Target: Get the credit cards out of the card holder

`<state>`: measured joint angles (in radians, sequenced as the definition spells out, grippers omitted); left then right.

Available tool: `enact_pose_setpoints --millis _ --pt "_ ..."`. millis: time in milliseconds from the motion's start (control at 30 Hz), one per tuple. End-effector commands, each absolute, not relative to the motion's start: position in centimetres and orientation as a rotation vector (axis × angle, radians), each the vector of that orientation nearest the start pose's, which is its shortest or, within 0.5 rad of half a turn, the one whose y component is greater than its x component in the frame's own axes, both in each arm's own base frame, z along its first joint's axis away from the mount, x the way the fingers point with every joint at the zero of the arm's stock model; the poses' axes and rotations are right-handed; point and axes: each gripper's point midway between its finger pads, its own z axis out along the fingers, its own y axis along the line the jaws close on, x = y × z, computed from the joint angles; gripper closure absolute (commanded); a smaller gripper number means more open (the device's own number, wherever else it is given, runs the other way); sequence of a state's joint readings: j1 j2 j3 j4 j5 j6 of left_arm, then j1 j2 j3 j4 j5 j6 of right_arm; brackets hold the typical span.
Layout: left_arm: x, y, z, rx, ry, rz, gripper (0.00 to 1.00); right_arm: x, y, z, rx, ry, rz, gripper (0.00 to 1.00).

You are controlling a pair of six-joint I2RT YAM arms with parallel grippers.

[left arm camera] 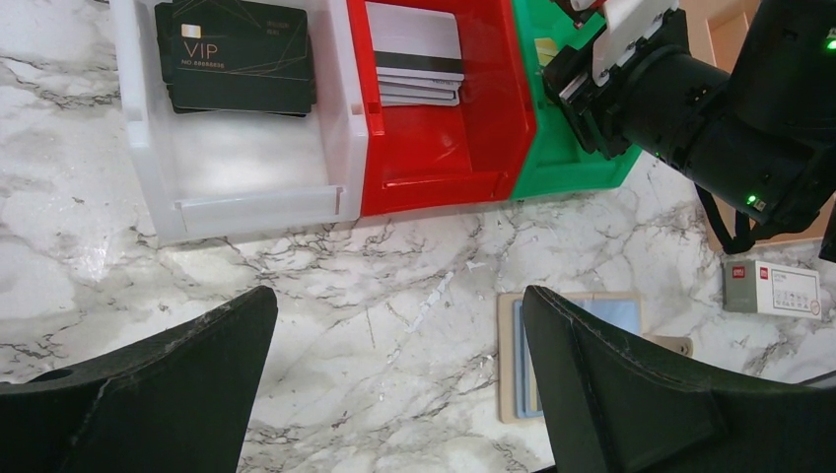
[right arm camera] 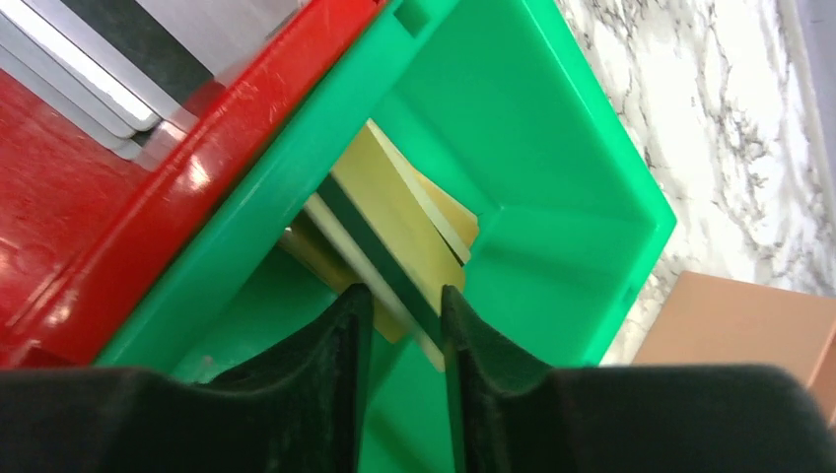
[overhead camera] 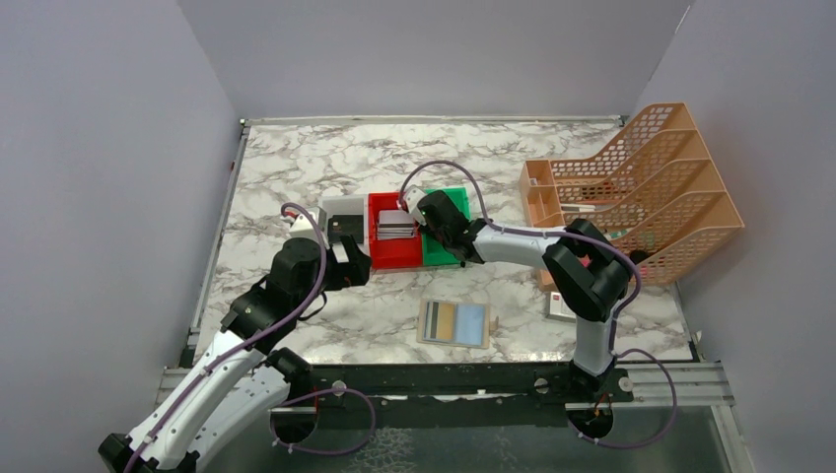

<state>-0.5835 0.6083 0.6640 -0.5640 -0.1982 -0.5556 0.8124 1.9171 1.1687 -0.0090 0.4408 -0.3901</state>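
Right gripper point(right arm camera: 404, 296) slightly parted astride credit card point(right arm camera: 394, 202), leaning diagonally; left gripper point(left arm camera: 399, 296) spread wide.

card holder point(left arm camera: 513, 355): half behind left pincer point(left arm camera: 396, 296) | white box point(left arm camera: 774, 288): print unreadable

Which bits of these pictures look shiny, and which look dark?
Right wrist view: white glare streaks on the glossy red plastic bin; the right tool sits against the lens, dark with little detail. Left wrist view: the floor of the white plastic bin is washed out by reflected light. Top view: even light, faint shadows on the marbled table.
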Motion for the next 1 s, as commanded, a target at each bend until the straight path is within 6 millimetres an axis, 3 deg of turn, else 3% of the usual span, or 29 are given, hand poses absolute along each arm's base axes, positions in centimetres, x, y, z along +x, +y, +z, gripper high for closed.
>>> enact_pose_setpoints --millis 0,333,433,567,700,833,967 --pt "21.5 -12.5 19.2 -0.080 2.084 -0.487 0.01 37.7 28.7 5.9 -1.101 2.013 -0.213 0.61" --pt "21.6 -12.7 18.6 -0.067 2.110 -0.482 0.01 37.6 27.1 10.7 -0.912 1.966 -0.219 0.60" --pt "21.6 -12.8 18.5 -0.065 2.118 -0.481 0.01 36.3 26.9 12.9 -0.767 1.984 -0.090 0.60" --pt "21.7 -13.1 18.2 -0.055 2.132 -0.484 0.01 31.7 27.7 15.3 -0.583 1.996 0.282 0.59" --pt "21.6 -13.7 18.1 -0.031 2.147 -0.511 0.01 26.0 27.9 14.1 -0.407 2.076 0.656 0.56" --pt "21.6 -14.7 18.0 -0.010 2.142 -0.568 0.01 21.0 27.3 11.1 -0.256 2.198 0.900 0.55" --pt "21.4 -16.2 17.0 0.030 2.150 -0.652 0.01 16.8 28.2 10.5 -0.289 2.185 1.189 0.55"
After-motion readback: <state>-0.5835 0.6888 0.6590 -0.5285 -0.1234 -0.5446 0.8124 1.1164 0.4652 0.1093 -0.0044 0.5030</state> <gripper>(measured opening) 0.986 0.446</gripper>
